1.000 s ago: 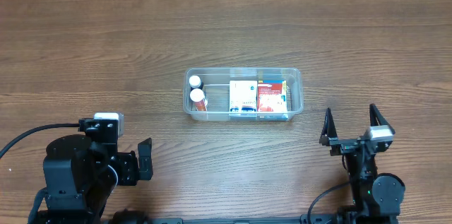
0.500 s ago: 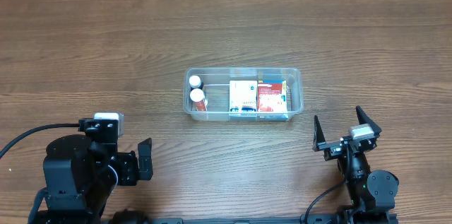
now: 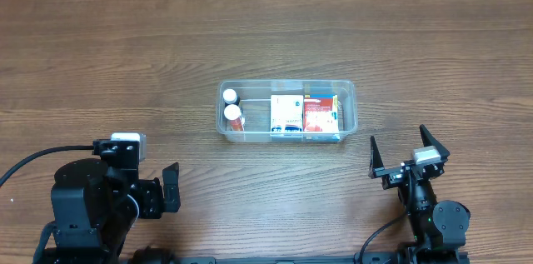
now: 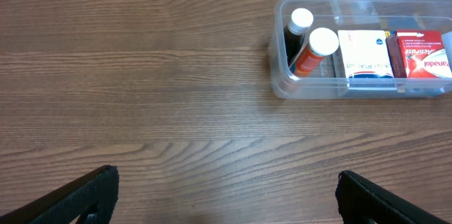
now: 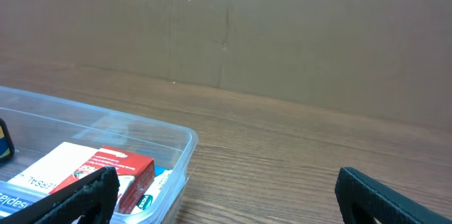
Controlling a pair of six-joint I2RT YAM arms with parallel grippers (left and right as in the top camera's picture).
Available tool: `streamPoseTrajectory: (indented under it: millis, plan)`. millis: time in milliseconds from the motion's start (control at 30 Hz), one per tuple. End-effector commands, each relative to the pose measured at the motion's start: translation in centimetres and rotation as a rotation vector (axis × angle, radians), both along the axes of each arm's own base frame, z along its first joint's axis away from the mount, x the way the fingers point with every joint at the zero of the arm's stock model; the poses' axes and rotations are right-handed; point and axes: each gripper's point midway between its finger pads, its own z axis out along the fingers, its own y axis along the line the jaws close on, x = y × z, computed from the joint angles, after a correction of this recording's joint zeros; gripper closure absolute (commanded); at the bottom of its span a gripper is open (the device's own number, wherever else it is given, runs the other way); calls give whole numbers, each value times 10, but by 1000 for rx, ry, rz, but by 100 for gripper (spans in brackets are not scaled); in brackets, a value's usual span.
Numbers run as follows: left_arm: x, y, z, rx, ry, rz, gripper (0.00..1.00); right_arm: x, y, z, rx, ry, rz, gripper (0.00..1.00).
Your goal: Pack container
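So the clear plastic container (image 3: pixel 266 87) sits out on the wood table (image 3: pixel 125 47), long side running left to right. It's got stuff in it. At its left end are two white-capped bottles, a dark one (image 3: pixel 229 96) toward the container's far wall and an orange one (image 3: pixel 234 115) just beside it on the near side. Right of those is a white box (image 3: pixel 286 115), and a red Panadol box (image 3: pixel 319 115) is right up against it, closer to the container's right end. Neither arm is touching anything. The left gripper (image 4: pixel 227 176) is well off the container's near left corner, fingers spread wide with nothing between them. The right gripper (image 3: pixel 400 149) is near the container's near right corner, also spread wide and empty.
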Motion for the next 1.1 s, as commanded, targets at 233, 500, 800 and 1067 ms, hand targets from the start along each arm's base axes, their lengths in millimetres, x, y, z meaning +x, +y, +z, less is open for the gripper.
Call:
streamPoseTrajectory:
  millis: [233,500,800,1067]
  plan:
    - [-7,6,-9,37,-20,16,0,0,0,-1,-6,-9,2,0]
    - [24,9,-52,39,-369,36,0,0,0,-1,-6,-9,2,0]
    - [59,17,-53,43,-761,94,0,0,0,-1,-6,-9,2,0]
    - [68,36,-68,70,-855,204,0,0,0,-1,-6,-9,2,0]
